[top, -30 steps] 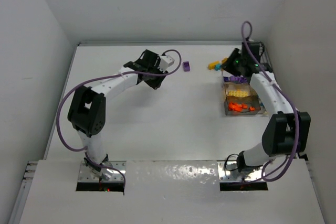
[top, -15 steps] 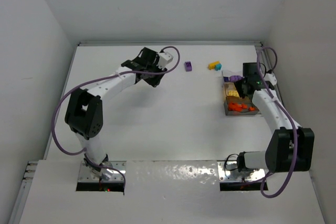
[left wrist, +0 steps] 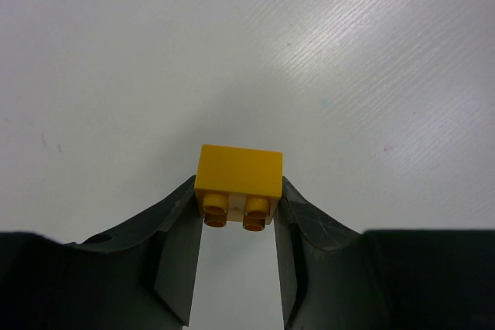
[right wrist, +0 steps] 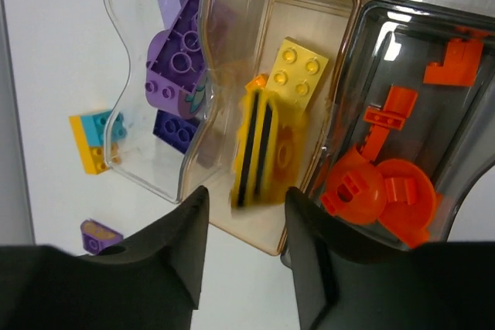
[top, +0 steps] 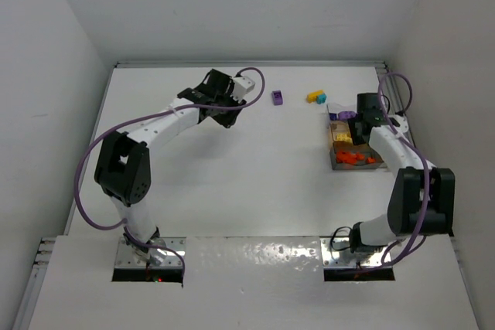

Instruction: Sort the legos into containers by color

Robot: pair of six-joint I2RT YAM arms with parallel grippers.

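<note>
The left gripper pinches a yellow brick by its sides over the tabletop near the far edge, well apart from the container at the right edge. On that long carry a light grip could let it twist out. The right gripper hangs spread over the middle compartment, a blurred striped yellow piece loose beneath (probably falling). It could bounce among the purple bricks or orange bricks alongside.

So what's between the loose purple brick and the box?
A yellow and teal clump lies between the purple brick and the box; the top view shows it.
</note>
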